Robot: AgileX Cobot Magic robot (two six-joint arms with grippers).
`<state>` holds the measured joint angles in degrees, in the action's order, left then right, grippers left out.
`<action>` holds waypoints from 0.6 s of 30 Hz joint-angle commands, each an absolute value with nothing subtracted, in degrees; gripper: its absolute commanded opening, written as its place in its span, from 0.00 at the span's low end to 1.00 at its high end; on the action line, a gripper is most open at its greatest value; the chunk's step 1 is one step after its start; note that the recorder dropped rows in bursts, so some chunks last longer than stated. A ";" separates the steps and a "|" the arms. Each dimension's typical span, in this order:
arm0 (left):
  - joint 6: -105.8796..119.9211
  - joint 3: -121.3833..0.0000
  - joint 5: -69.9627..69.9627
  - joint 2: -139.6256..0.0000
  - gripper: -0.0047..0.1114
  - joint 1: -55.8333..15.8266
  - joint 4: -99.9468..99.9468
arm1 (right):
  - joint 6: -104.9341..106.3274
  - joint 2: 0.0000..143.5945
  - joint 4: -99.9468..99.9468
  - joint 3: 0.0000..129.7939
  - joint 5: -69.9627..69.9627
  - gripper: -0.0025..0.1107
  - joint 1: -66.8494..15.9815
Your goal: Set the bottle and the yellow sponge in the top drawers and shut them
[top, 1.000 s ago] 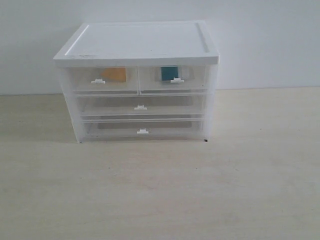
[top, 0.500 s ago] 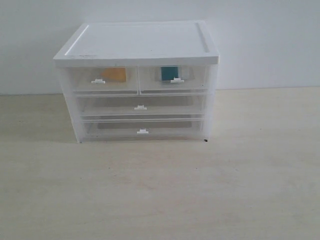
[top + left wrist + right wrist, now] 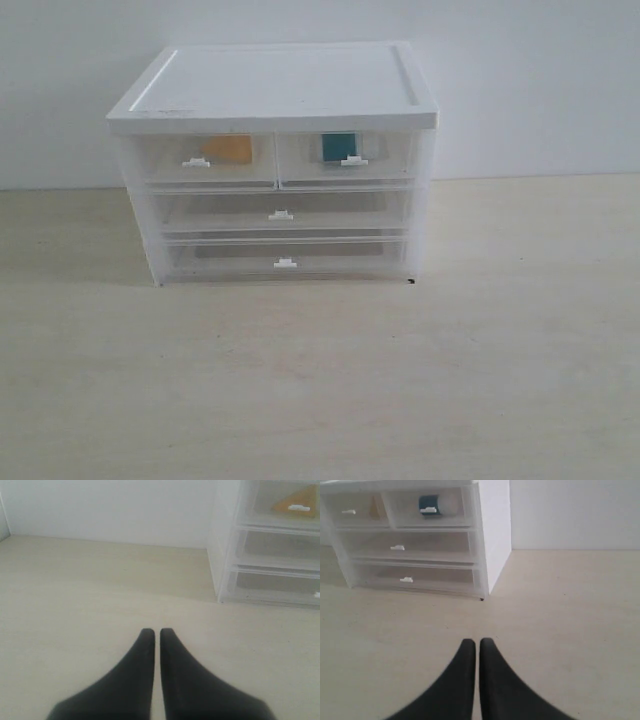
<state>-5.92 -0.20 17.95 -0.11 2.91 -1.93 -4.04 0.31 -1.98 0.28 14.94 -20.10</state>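
Observation:
The white-topped cabinet [image 3: 275, 90] stands at the back of the table. Its two top drawers, left [image 3: 160, 160] and right [image 3: 385, 157], sit pushed in flush. The yellow sponge [image 3: 230, 148] [image 3: 296, 501] lies inside the left one. The teal bottle [image 3: 338, 146] [image 3: 428, 503] with its white cap lies inside the right one. Neither arm shows in the exterior view. My left gripper [image 3: 157, 631] hovers over the table, well short of the cabinet, shut with nothing between its fingers. My right gripper [image 3: 477, 641] is likewise shut and empty, back from the cabinet's front corner.
Two full-width clear drawers [image 3: 350, 208] [image 3: 340, 258] sit shut under the top pair. A white wall [image 3: 530, 80] runs behind the cabinet. Pale wooden tabletop [image 3: 320, 380] stretches in front of it.

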 commanded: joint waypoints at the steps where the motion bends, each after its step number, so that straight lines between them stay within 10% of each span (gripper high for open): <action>1: -6.46 0.00 17.79 0.00 0.07 2.77 -2.32 | -3.00 0.00 -2.36 0.00 16.95 0.02 -16.82; 18: -6.46 0.00 17.79 0.00 0.07 2.77 -2.32 | -3.00 0.00 -2.20 0.00 19.95 0.02 -11.19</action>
